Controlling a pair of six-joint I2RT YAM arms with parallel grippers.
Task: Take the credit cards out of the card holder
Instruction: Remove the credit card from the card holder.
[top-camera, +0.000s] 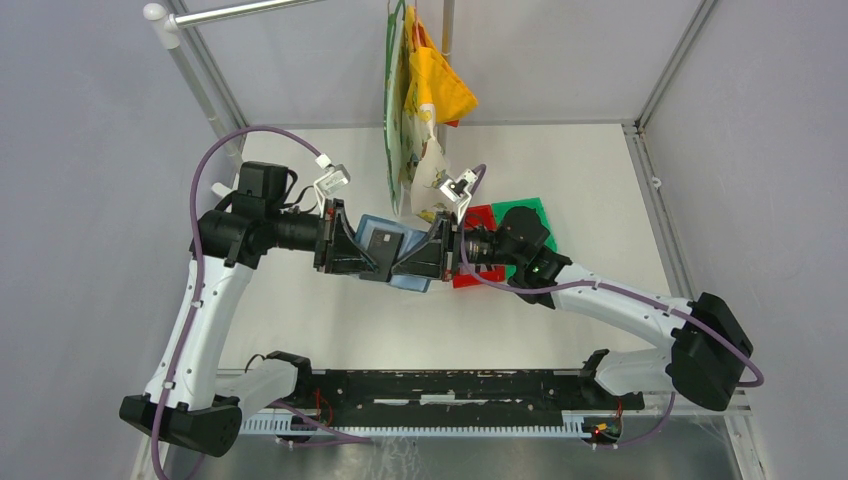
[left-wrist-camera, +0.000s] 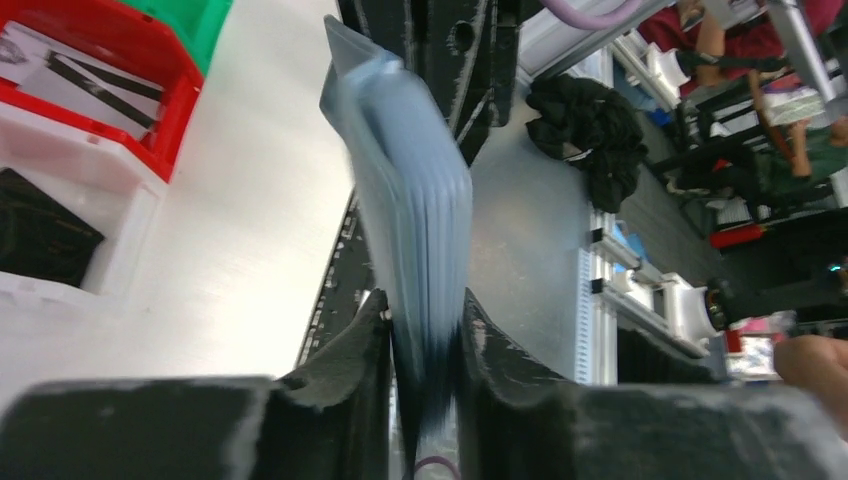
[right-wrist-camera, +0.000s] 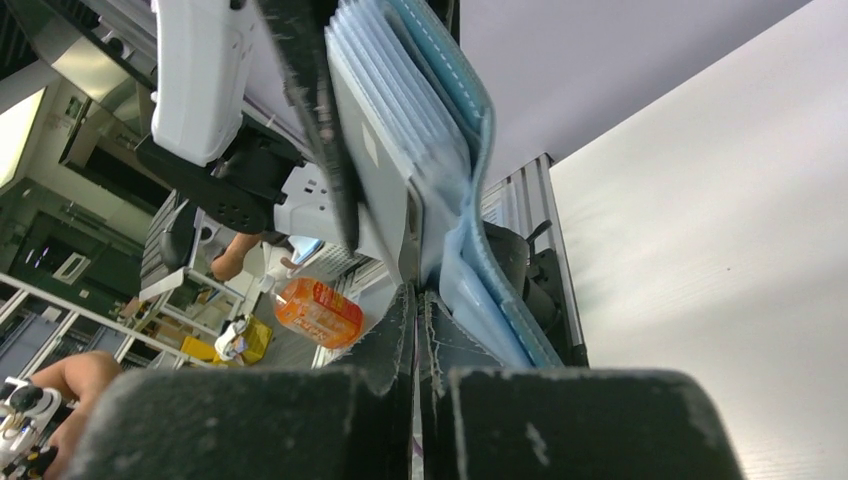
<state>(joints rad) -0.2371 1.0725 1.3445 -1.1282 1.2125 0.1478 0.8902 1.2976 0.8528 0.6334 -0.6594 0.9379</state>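
Observation:
The teal-blue card holder hangs in the air between both grippers, above the table's middle. My left gripper is shut on its stack of pale blue sleeves. A dark credit card shows in the holder from above. In the right wrist view the holder fans open, and a pale grey credit card runs down out of it into my right gripper, which is shut on the card's lower edge.
A red bin and a green bin stand just right of the grippers. The red bin holds flat pale and dark cards, and a white bin beside it holds something dark. Bags hang from a rail behind.

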